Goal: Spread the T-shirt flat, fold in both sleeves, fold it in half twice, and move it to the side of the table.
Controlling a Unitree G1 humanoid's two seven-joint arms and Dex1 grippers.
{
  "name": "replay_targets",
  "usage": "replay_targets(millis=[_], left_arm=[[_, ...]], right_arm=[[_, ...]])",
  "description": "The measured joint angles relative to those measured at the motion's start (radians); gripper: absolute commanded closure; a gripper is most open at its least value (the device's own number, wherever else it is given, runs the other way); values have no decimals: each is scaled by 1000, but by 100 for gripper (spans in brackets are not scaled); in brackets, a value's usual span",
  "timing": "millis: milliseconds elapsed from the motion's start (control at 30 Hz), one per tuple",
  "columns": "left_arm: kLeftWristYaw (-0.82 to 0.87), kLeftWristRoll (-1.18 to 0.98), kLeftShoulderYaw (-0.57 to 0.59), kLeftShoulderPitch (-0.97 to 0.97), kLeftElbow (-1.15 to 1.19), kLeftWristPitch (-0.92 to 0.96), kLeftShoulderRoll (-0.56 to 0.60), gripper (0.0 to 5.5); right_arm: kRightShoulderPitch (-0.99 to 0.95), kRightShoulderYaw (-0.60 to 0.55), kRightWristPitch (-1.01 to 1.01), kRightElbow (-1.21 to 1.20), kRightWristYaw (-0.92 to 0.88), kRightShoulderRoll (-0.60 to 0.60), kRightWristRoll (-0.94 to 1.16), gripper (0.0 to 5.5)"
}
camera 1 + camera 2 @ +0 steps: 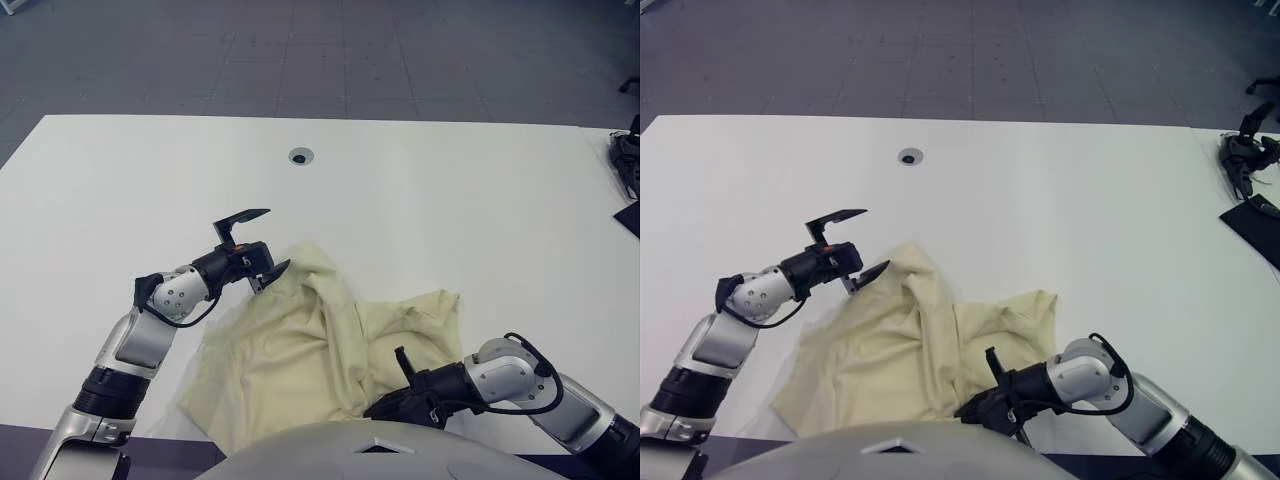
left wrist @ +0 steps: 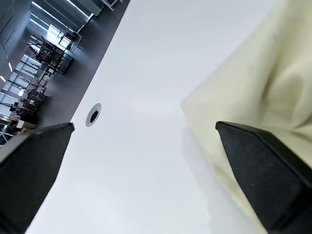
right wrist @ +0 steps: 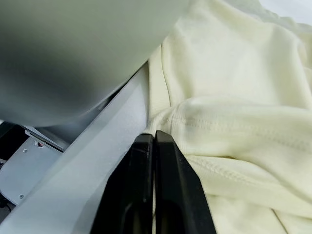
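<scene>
T-shirt lay crumpled at the desk's near edge between the arms; left gripper, jaws apart, at its far-left edge, right gripper, fingers together, against its near hem.

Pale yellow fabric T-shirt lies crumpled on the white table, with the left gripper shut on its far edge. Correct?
Not quite. The left gripper is open wide, not shut, at the far edge of the crumpled pale yellow fabric T-shirt on the white table; the left wrist view shows the gap.
</scene>
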Motion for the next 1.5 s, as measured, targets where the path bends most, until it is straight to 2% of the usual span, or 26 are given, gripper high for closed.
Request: replay_targets(millis=[133, 333, 467, 667, 933, 1100, 1500], left_arm=[[-37, -156, 21, -82, -22, 153, -63, 10], [-31, -233, 17, -120, -39, 342, -116, 10], [-24, -269, -5, -166, 52, 527, -165, 10], [9, -313, 2, -247, 184, 695, -234, 10], [-5, -393, 13, -240, 101, 848, -250, 147], [-13, -419, 13, -191, 28, 905, -218, 234], [-3, -364, -35, -179, 80, 837, -197, 432]], right_arm=[[-7, 1, -23, 11, 1, 0, -15, 549], [-23, 4, -68, 27, -2, 0, -30, 549], [-30, 3, -91, 37, -21, 0, -44, 549], [-45, 3, -111, 55, -44, 12, -58, 549], [-50, 3, -118, 67, -67, 17, -63, 550], [-51, 3, -119, 67, -73, 18, -66, 550], [-51, 3, -119, 68, -79, 19, -67, 550]])
